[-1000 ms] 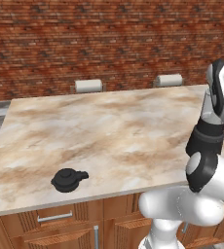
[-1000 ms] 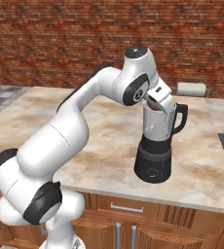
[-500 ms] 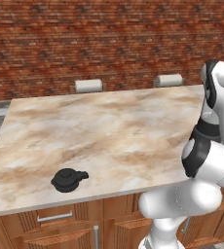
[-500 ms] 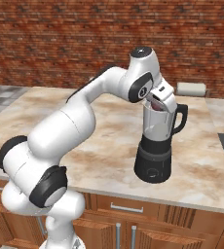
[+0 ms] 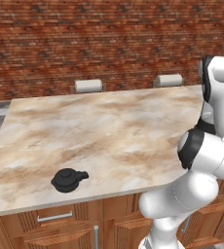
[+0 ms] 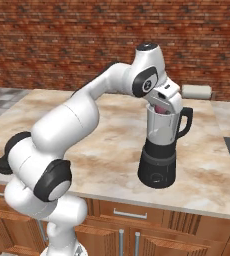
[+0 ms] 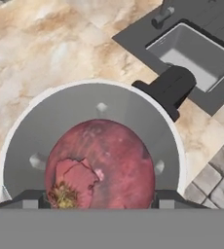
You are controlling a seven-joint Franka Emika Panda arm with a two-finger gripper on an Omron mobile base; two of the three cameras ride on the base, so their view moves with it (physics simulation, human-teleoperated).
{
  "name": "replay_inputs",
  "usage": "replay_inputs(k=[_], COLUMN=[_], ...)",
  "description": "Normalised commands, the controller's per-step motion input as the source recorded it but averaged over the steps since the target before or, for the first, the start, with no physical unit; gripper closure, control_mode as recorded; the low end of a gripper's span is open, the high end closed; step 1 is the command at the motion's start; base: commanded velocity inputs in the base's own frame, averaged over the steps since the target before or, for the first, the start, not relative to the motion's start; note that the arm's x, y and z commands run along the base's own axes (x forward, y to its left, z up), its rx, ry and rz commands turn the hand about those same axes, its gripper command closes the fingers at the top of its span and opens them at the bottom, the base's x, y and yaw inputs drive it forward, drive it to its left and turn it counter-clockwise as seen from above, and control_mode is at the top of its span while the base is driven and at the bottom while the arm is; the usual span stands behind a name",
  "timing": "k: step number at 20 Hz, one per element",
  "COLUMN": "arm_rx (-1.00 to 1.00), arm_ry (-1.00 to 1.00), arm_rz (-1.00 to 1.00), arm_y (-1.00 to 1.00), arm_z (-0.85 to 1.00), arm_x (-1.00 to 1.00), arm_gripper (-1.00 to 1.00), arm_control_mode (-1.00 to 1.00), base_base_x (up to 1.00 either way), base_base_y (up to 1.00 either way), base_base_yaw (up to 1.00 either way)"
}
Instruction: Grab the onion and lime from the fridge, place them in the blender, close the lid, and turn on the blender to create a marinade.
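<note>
A: Status of the onion (image 7: 104, 165)?

B: Red onion sits directly below the gripper (image 7: 98, 204), inside the open top of the blender (image 6: 159, 145) jar. Finger tips stand wide on either side of it; I cannot tell whether they touch it. Judgement: onion is at or just past release, not yet confirmed free.

A: Hand position?

B: In the right base view the gripper (image 6: 159, 107) is at the jar mouth, the jar's handle off to the side away from the arm.

A: And the lid (image 5: 68, 179)?

B: Off the jar, lying flat on the counter (image 5: 99, 131) near its front edge, well apart from the hand.

A: Remaining steps?

B: No lime seen in the jar or elsewhere. So, as judged: onion nearly done; lime fetch from the fridge, lid on, and switching on all remain.
</note>
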Motion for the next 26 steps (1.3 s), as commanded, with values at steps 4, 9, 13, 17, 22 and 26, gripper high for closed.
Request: replay_inputs(k=[4,9,13,17,22,26], arm_rx=[0.00,0.00,0.00,0.00,0.00,-0.02], arm_ry=[0.00,0.00,-0.02,-0.07,-0.23,-0.23], arm_rz=[0.00,0.01,0.00,0.00,0.03,0.04], arm_y=[0.07,0.08,0.02,0.00,0.11,0.44], arm_z=[-0.56,-0.35,-0.13,0.06,0.56,0.48], arm_x=[-0.15,0.00,-0.03,-0.28,-0.51,-0.79], arm_gripper=[-1.00,-1.00,-1.00,-1.00,-1.00,-1.00], arm_control_mode=[-1.00,-1.00,-1.00,-1.00,-1.00,-1.00], base_base_x=[0.00,0.00,0.00,0.00,0.00,0.00], base_base_y=[0.00,0.00,0.00,0.00,0.00,0.00], base_base_yaw=[0.00,0.00,0.00,0.00,0.00,0.00])
